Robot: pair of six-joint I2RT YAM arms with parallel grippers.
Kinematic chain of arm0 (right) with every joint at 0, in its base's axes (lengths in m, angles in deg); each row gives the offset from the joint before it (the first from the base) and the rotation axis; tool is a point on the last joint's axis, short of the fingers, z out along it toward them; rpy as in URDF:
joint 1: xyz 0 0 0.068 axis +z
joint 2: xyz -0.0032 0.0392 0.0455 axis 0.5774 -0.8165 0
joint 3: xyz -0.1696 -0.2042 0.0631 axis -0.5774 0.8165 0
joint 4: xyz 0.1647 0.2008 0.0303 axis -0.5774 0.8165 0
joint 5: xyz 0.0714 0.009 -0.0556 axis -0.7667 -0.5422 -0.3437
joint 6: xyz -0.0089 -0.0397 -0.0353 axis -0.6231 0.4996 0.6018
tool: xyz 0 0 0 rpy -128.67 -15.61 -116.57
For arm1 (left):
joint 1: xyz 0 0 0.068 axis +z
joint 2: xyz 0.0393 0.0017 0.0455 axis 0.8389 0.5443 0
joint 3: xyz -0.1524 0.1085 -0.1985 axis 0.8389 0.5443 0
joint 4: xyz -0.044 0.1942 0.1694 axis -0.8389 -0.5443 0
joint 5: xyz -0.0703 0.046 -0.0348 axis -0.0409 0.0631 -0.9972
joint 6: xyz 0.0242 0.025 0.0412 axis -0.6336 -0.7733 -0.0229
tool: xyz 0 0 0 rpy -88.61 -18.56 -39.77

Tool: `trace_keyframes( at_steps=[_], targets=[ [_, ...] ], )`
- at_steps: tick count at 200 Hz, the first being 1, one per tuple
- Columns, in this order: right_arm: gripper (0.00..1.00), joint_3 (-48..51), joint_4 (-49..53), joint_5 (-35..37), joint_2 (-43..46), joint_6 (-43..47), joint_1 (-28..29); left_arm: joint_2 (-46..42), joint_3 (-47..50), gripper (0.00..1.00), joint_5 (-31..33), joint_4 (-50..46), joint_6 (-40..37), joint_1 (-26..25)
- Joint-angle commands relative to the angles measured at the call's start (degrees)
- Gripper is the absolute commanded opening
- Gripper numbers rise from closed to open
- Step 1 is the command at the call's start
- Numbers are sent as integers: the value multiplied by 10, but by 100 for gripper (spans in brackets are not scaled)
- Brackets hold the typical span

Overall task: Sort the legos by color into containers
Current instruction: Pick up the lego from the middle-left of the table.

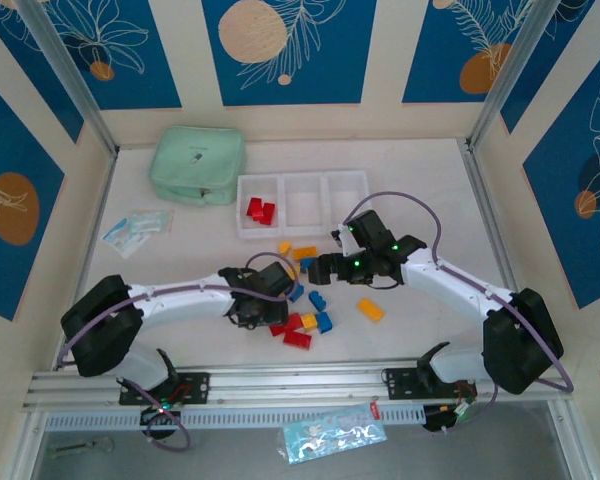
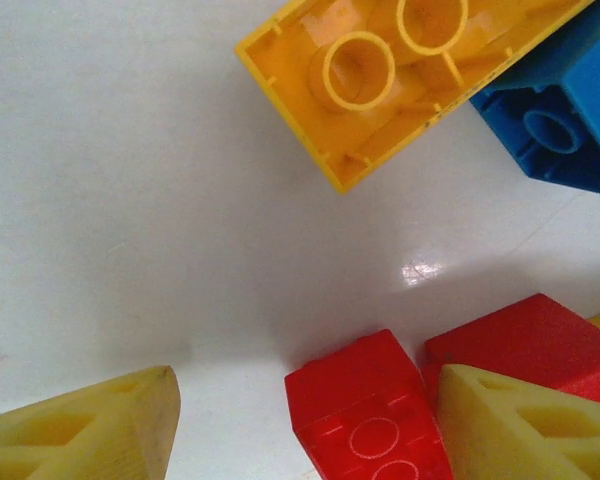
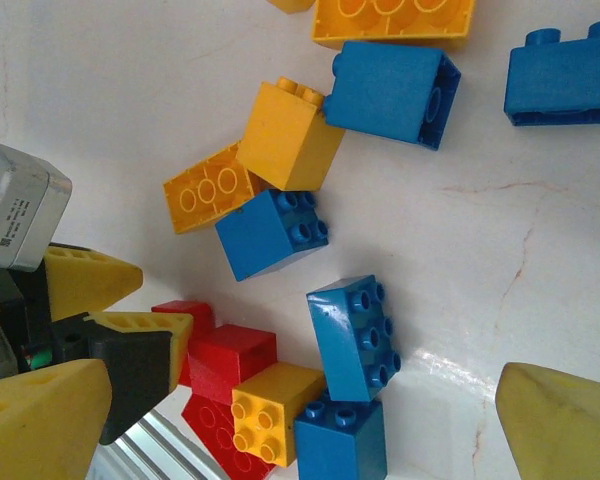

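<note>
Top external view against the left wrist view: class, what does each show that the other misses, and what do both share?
Top external gives the three bins, two red bricks in the left one, and the green pouch. Left wrist gives the hollow underside of a yellow brick, tubes visible. Shared: the left gripper by a loose red brick on the white table.

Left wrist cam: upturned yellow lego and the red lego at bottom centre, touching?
Apart. The left wrist view shows a stretch of bare white table between the upturned yellow lego and the red lego.
</note>
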Motion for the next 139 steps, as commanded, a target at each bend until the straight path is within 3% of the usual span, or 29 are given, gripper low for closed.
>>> trace_keyframes(
  at_steps=[1,62,101,139],
  targets=[
    [99,11,-1,-20,11,-5,-5,9,16,68,22,-54,21,-17],
    [99,11,-4,-23,13,-3,-10,3,9,65,23,-83,30,-40],
    [99,8,-1,-23,10,0,-11,24,1,67,3,-45,46,-57],
    [99,10,-2,-25,10,2,-15,37,2,54,10,-46,51,-61]
  ],
)
